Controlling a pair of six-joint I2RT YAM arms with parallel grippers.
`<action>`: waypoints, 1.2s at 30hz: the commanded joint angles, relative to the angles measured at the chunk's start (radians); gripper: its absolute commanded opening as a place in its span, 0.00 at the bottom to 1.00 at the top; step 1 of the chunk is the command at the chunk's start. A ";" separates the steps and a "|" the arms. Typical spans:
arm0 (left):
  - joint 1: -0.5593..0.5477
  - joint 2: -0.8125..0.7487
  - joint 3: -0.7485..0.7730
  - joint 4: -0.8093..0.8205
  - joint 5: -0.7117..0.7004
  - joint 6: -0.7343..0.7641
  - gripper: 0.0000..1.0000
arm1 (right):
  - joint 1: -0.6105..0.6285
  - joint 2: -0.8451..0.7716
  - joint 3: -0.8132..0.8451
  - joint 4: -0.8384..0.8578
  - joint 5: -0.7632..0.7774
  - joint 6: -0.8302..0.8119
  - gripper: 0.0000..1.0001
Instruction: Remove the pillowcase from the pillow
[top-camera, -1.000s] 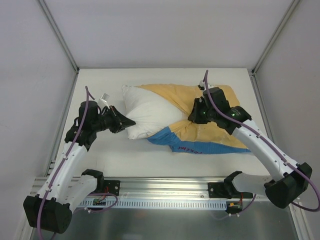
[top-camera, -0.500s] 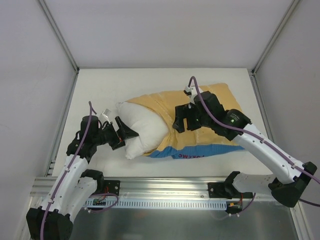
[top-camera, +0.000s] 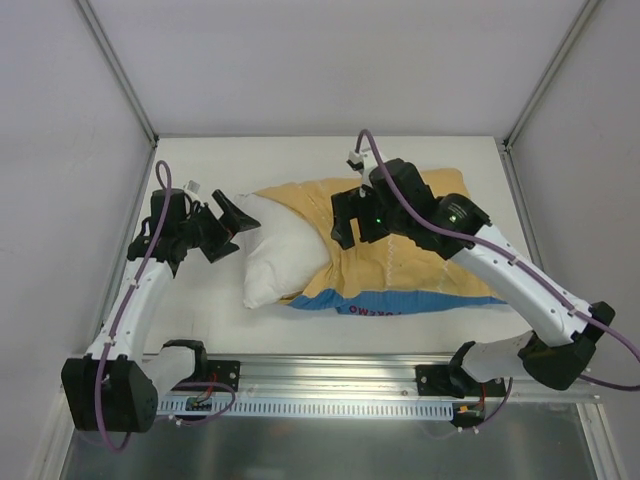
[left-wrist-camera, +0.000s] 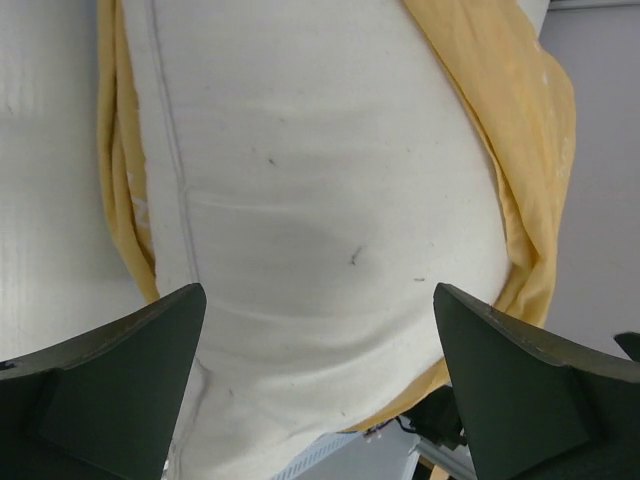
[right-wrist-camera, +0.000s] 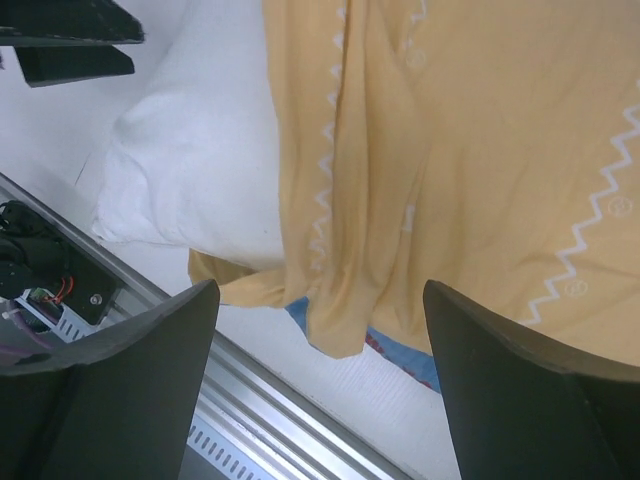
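The white pillow (top-camera: 272, 255) lies mid-table, its left half bare and its right half inside the pillowcase (top-camera: 420, 265). The case shows its yellow-orange face up, with a blue strip (top-camera: 400, 302) along the near edge. My left gripper (top-camera: 232, 232) hovers open just left of the pillow's bare end. In the left wrist view the pillow (left-wrist-camera: 320, 180) fills the space beyond the left gripper (left-wrist-camera: 318, 300), untouched, with yellow pillowcase (left-wrist-camera: 525, 150) at its sides. My right gripper (top-camera: 340, 218) hangs open above the case's mouth. From the right wrist, that gripper (right-wrist-camera: 320, 290) is above the pillowcase (right-wrist-camera: 480, 150), with the pillow (right-wrist-camera: 190, 150) to the left.
An aluminium rail (top-camera: 330, 375) with the arm bases runs along the near edge and also shows as the rail (right-wrist-camera: 250, 400) below the right gripper. White enclosure walls with metal posts (top-camera: 118, 70) close the table on three sides.
Both grippers have opened and let go of the fabric. The left arm has moved down and a little left. The right arm has moved left over the case's mouth, and the pillow has settled.
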 joint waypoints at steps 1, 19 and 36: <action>0.041 0.050 0.049 0.012 -0.034 0.034 0.99 | 0.038 0.089 0.130 -0.064 0.054 -0.042 0.87; 0.024 0.439 0.099 0.323 0.201 0.028 0.96 | 0.118 0.532 0.656 -0.204 0.115 -0.126 0.91; -0.197 0.183 -0.109 0.466 0.226 -0.098 0.00 | 0.092 0.761 0.839 -0.205 0.177 -0.188 0.87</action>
